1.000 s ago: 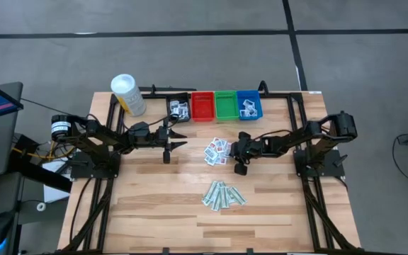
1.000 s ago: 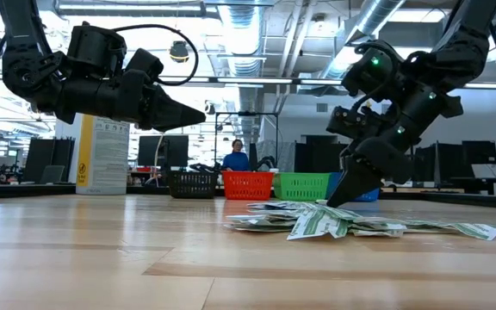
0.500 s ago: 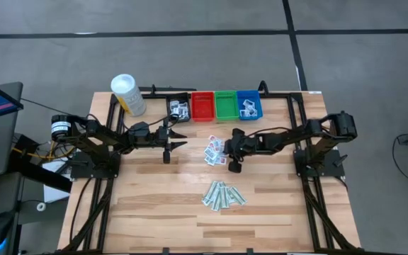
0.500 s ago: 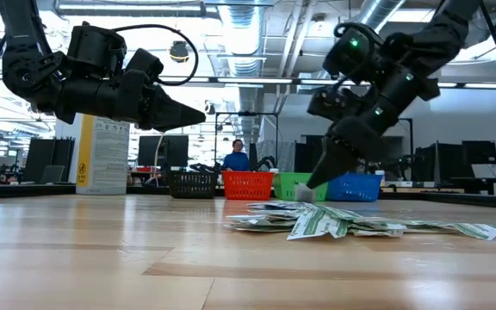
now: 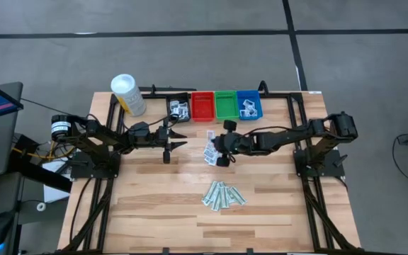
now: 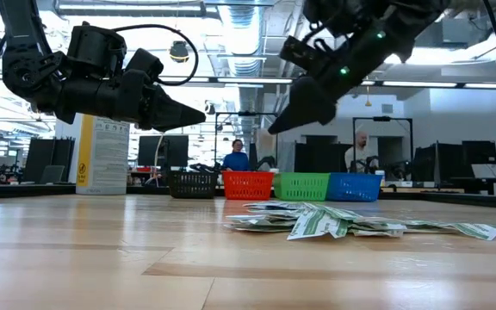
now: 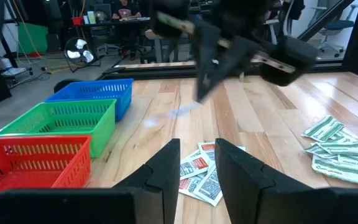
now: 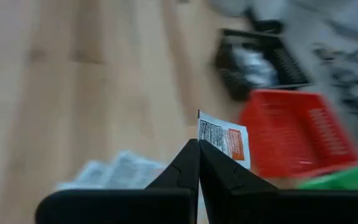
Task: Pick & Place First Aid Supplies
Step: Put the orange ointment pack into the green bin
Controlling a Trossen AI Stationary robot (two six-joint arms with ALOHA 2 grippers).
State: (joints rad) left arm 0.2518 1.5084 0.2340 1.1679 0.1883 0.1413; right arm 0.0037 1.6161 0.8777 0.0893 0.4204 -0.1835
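Pinching a small white squarish paper packet with red print [image 8: 224,140] between closed fingers, the right tool [image 5: 214,148] hangs above the wooden surface [image 5: 154,205], just in front of the red plastic mesh bin [image 5: 202,106]. In the right wrist view the packet stands up from the fingertips with the red bin close behind it. Under and just beside this tool, a small cluster of white packets with red and dark print [image 5: 215,152] lies flat on the surface in front of the red bin. Farther from the red bin, toward the near edge, sits a fanned pile of long pale-green wrapped strips [image 5: 223,195]. The black bin [image 5: 179,108], just left of the red bin, and the blue bin [image 5: 248,105], beyond the green bin [image 5: 226,105], each contain white packets. The left tool [image 5: 178,144] hovers off the surface in front of the black bin, fingers slightly parted and carrying nothing.
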